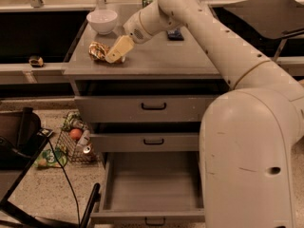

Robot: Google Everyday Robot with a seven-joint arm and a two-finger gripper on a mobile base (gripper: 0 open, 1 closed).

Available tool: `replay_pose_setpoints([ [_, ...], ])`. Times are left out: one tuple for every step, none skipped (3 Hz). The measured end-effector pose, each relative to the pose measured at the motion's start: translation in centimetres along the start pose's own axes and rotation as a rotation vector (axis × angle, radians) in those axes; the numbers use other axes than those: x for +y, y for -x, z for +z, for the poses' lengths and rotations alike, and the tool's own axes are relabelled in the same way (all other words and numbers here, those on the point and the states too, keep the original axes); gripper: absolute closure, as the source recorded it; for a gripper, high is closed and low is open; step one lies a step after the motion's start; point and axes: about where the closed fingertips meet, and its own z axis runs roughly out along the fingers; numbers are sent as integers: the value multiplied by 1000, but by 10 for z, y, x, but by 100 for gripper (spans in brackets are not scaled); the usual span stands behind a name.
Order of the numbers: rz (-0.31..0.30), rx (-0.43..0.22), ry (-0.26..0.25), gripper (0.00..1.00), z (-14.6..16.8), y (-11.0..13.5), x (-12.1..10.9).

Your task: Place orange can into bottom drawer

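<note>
The orange can (pixel 97 50), shiny and crumpled, lies on its side on the left part of the grey cabinet top (pixel 156 56). My gripper (pixel 117 51) is low over the top, right over the can's middle, with the arm reaching in from the right. The bottom drawer (pixel 106 184) is pulled out wide at the foot of the cabinet, and its plain grey inside is empty. The two drawers above it, each with a black handle, are nearly closed.
A white bowl (pixel 102 20) stands behind the can at the back left. A green can (pixel 148 0) stands at the back edge and a small dark object (pixel 175 33) lies near it. A wire basket (pixel 71 144) with items and a black chair (pixel 16 137) stand on the floor to the left.
</note>
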Motion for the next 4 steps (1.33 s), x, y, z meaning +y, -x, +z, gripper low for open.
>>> replay_pose_setpoints([
  [10, 12, 6, 0, 4, 0, 1],
  [8, 30, 33, 0, 22, 4, 6],
  [10, 43, 54, 17, 38, 8, 14],
  [19, 47, 79, 40, 50, 8, 22],
])
